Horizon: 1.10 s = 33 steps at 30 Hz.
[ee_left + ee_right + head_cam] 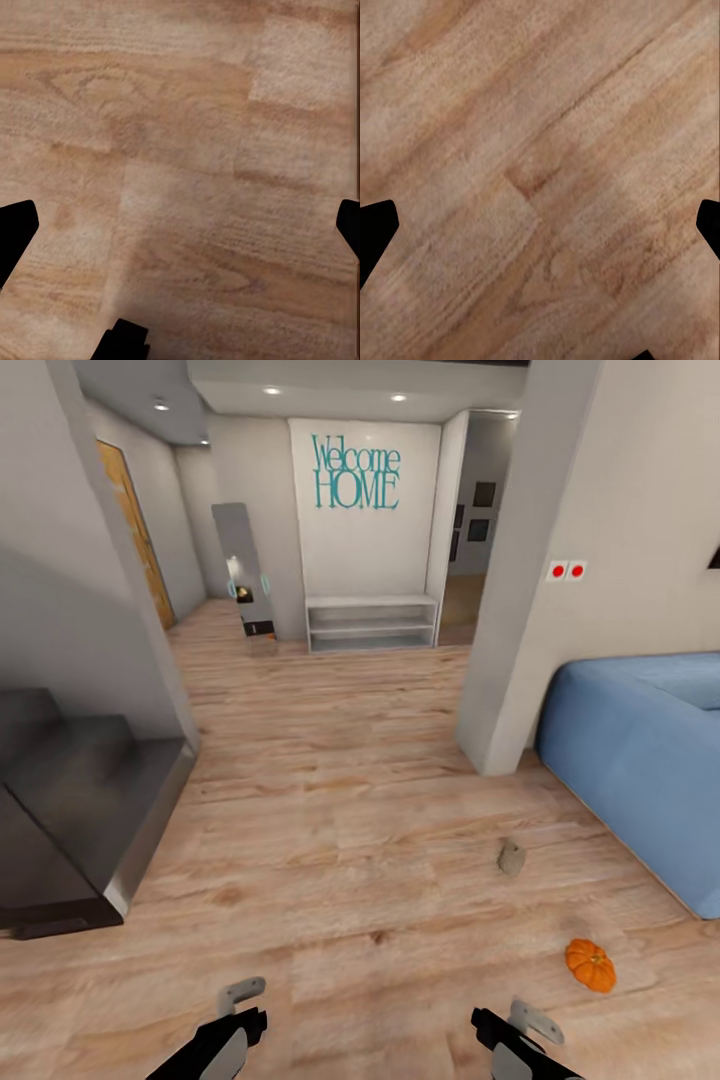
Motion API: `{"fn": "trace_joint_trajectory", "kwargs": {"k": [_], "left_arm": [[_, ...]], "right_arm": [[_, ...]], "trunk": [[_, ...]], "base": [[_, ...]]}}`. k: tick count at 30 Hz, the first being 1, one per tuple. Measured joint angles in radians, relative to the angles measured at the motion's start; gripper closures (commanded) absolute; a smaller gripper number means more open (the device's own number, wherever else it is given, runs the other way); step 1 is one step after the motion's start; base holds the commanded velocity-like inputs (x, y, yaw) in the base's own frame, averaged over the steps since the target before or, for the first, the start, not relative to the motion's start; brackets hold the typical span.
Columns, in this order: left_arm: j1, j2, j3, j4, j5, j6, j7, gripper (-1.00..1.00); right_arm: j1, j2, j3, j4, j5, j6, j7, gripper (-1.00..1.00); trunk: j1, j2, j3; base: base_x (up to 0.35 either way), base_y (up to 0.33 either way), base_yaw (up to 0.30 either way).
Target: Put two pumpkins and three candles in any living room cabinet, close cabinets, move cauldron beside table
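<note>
An orange pumpkin (590, 965) lies on the wood floor at the lower right, in front of the sofa. A small grey-beige object (512, 856), possibly a candle, stands on the floor a little farther off. A dark staircase stands against the left wall. My left gripper (245, 1008) (184, 223) and right gripper (512, 1020) (544, 225) hang open over bare floor, holding nothing. The pumpkin is just right of the right gripper.
A blue sofa (640, 760) fills the right side behind a white wall corner (500, 660). White open shelving (371, 622) stands at the far wall under a "Welcome HOME" sign, with a tall mirror (245, 575) beside it. Wood floor (340, 810) stretches ahead.
</note>
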Motion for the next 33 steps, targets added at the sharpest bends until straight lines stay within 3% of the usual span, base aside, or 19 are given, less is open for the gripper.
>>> {"fn": "trace_joint_trajectory", "kwargs": {"k": [33], "left_arm": [[0.000, 0.000, 0.000, 0.000, 0.000, 0.000, 0.000, -1.00]], "right_arm": [[0.000, 0.003, 0.000, 0.000, 0.000, 0.000, 0.000, -1.00]], "trunk": [[0.000, 0.000, -0.016]], "base": [[0.340, 0.000, -0.107]]}}
